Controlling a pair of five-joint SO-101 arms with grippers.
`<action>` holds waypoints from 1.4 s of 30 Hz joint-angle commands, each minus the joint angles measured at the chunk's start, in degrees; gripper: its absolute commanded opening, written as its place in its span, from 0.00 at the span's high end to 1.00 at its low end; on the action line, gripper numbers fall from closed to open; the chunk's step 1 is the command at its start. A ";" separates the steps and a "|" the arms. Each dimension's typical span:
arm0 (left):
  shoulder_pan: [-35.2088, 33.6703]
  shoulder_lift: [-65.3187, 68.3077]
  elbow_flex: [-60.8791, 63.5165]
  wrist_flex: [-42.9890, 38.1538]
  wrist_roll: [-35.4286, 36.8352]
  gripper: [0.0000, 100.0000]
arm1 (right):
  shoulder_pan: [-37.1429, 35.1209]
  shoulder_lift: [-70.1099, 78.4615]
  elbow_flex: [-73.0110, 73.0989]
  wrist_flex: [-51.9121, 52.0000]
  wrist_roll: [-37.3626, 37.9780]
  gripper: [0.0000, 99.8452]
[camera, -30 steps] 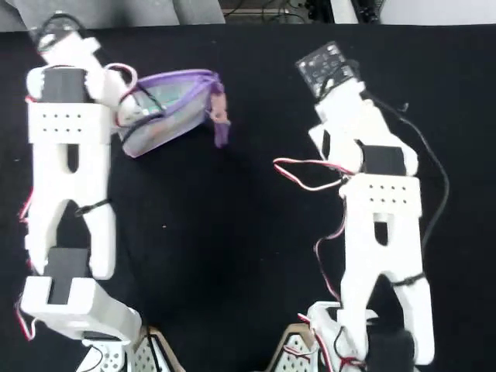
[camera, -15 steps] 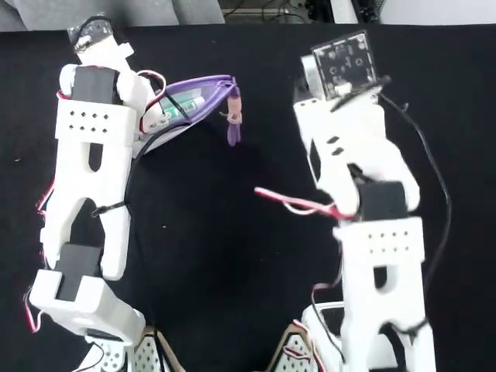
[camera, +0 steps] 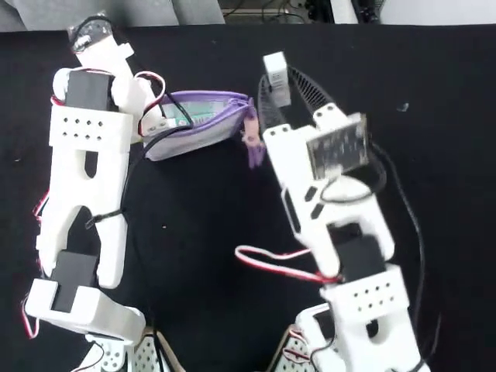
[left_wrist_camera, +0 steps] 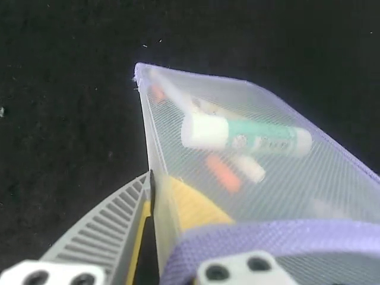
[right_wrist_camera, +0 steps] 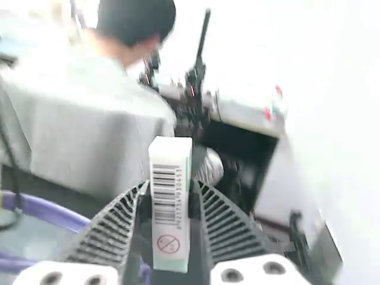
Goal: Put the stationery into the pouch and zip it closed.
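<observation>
The clear mesh pouch (camera: 198, 124) with purple trim is held up above the black table, its purple zip tab (camera: 253, 138) hanging at the right end. My left gripper (camera: 159, 124) is shut on the pouch's left end. Through the mesh wall (left_wrist_camera: 249, 172) I see a green-and-white glue stick (left_wrist_camera: 246, 135), small orange pieces (left_wrist_camera: 224, 173) and the yellow inner face of my left gripper's finger. My right gripper (right_wrist_camera: 171, 208) is shut on a white eraser in a barcode sleeve (right_wrist_camera: 171, 199), held upright just right of the pouch's open end, the eraser (camera: 276, 77) sticking up past the fingers (camera: 306, 89).
The black table (camera: 194, 256) spreads between the two arms. Loose red-and-white cables (camera: 279, 262) hang by the right arm. A person in a grey top (right_wrist_camera: 71, 119) stands behind the table edge, not touching anything.
The right arm swung left and forward, bringing the eraser close to the pouch's right end. The pouch shifted slightly right and flattened in the left gripper's hold.
</observation>
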 commanded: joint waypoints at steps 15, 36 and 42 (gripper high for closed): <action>5.49 -3.52 0.31 0.09 -0.70 0.97 | -5.36 -5.93 20.35 -32.00 -20.48 0.99; 0.75 -3.25 0.40 0.00 -0.70 0.97 | -7.65 17.98 15.34 -43.78 -20.48 0.99; 0.48 -3.25 0.40 0.00 -0.70 0.97 | -11.08 17.98 16.22 -42.02 -19.60 0.99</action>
